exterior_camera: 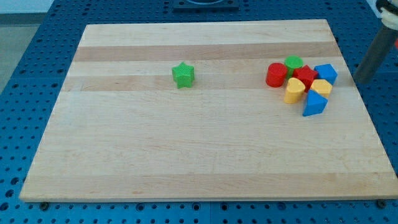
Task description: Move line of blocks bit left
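Observation:
A cluster of blocks lies at the view's right on the wooden board [186,155]. It holds a red cylinder [276,74], a green cylinder [293,63], a red block [305,77], a blue block [326,73], a yellow block [295,90], a second yellow block [321,87] and a blue triangular block [314,104]. They touch one another. A green star [183,74] lies alone left of centre. My tip [360,79] is at the board's right edge, right of the blue block and apart from it.
The board rests on a blue perforated table [25,93]. The dark rod [377,53] slants up toward the view's top right corner.

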